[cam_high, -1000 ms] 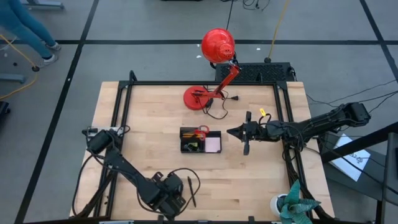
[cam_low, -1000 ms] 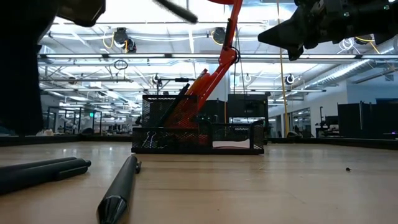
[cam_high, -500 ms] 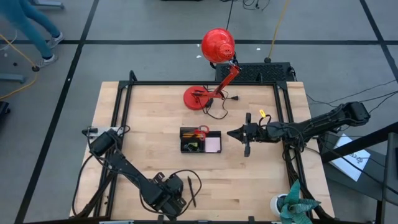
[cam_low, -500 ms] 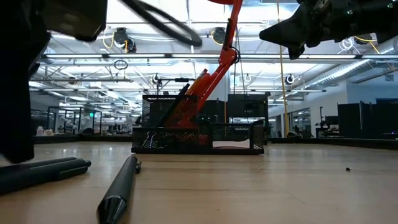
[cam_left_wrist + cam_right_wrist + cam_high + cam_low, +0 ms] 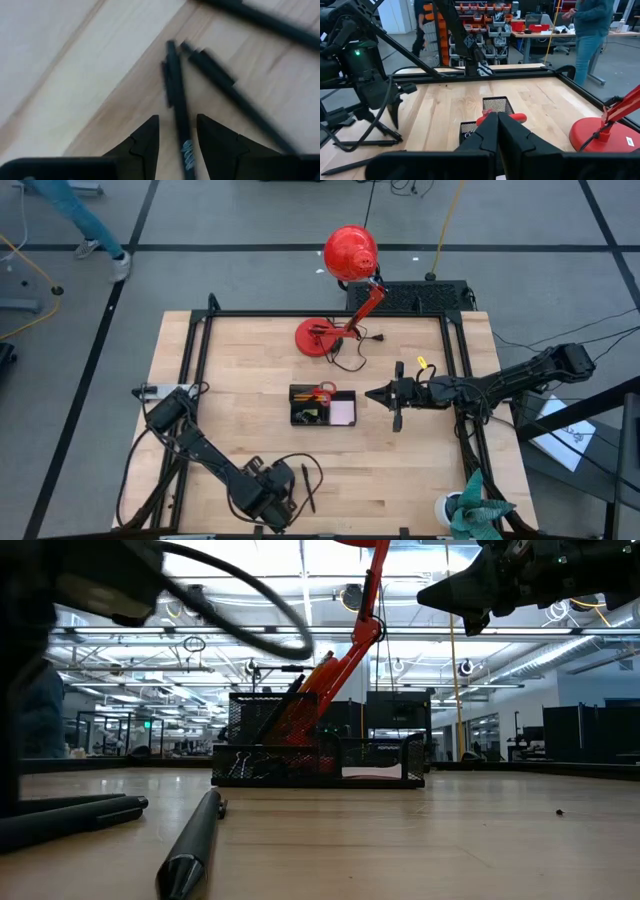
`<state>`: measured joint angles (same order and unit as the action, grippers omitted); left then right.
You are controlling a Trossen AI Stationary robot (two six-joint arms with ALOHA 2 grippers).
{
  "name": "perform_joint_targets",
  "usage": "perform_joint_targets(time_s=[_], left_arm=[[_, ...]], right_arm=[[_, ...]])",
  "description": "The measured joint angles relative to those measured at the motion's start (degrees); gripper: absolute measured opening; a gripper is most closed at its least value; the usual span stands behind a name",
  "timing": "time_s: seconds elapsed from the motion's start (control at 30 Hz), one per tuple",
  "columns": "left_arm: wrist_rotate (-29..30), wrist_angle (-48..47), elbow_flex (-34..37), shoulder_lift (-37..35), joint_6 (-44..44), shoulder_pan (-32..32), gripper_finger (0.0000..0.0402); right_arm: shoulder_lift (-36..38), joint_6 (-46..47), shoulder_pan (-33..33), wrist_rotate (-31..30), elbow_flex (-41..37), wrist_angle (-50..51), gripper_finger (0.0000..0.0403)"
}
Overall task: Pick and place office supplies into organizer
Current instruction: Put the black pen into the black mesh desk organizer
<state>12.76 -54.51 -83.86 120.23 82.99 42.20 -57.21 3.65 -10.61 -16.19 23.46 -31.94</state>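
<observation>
While our left gripper [image 5: 177,137] hangs low over the wood at the bottom of the high view, we count 3 black pens under it in the wrist view. 1 pen [image 5: 178,120] runs between our 2 fingers [image 5: 145,142], which stand apart and grip nothing yet. The other 2 pens lie beside it toward the upper right of that frame.

We judge the step as lining up on a pen; next we need to drop, close on its barrel, and carry it up to the organizer [image 5: 322,406] at the table's centre. The neighbouring pen sits close, so a finger could nudge it.

Our right gripper [image 5: 372,393] waits just right of the organizer, fingers pressed together and empty. Red scissors [image 5: 325,391] and a pink pad [image 5: 342,412] already sit inside the organizer.

A pale mark shows on the pen barrel but we cannot read it; no other writing is legible.
</observation>
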Motion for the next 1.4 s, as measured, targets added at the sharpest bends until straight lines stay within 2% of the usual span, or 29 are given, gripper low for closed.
perform_joint_targets(time_s=[0.2, 0.43, 0.7, 0.9, 1.27, 1.4], left_arm=[[-2.32, -5.65, 0.02, -0.05, -2.04, 1.04, 0.0136], [-0.44, -6.96, 0.11, -0.03, -4.01, 1.39, 0.0136], [-3.17, -6.25, 0.13, -0.03, 3.96, -1.49, 0.0136], [-4.17, -5.6, 0.13, -0.05, 6.85, -3.16, 0.0136], [-1.64, -5.69, 0.22, -0.01, -0.59, -7.04, 0.0136], [-2.73, -5.5, 0.41, 0.03, -1.91, -7.95, 0.0135]], right_arm=[[0.0, -0.01, 0.0, 0.0, 0.0, 0.04, 0.0004], [0.0, -0.01, 0.0, 0.0, -0.01, 0.04, 0.0004], [0.0, -0.01, 0.0, -0.02, -0.02, 0.04, 0.0004], [0.0, -0.01, 0.0, -0.01, -0.02, 0.04, 0.0004], [0.0, -0.01, 0.0, -0.02, -0.02, 0.04, 0.0004], [0.0, -0.01, 0.0, -0.02, -0.02, 0.04, 0.0004]])
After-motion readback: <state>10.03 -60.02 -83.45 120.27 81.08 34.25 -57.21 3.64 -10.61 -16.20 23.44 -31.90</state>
